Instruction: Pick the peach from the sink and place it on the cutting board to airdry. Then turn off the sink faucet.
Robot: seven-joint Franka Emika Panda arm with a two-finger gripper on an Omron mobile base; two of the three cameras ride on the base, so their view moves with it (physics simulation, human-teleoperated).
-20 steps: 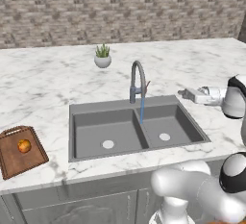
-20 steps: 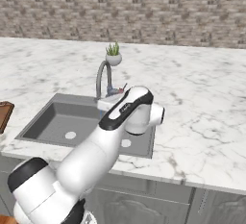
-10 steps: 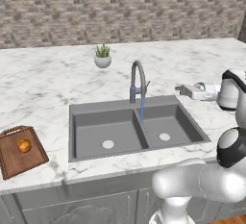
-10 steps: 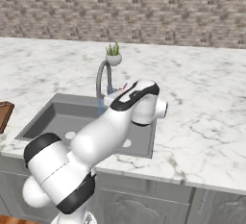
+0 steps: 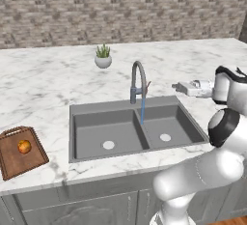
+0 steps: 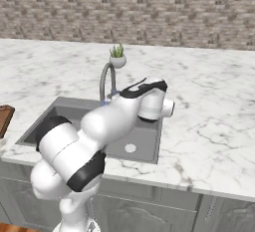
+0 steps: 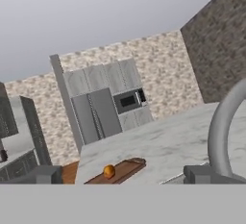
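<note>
Peach (image 5: 24, 146) sits on board (image 5: 21, 151), lower left | faucet (image 5: 139, 82) running, you must shut it | claw (image 5: 179, 88) state: cannot tell.

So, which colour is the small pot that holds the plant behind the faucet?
The pot is white or very pale grey, with a green plant in it. It shows best in the left base view.

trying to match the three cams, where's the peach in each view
Left base view: the peach sits on the board at the far lower left, left of the sink.
Right base view: the peach is not in it; a corner of the board pokes in at the left edge.
Hand view: the peach lies on the board, bottom centre.
Shared landmark: the board.
</note>
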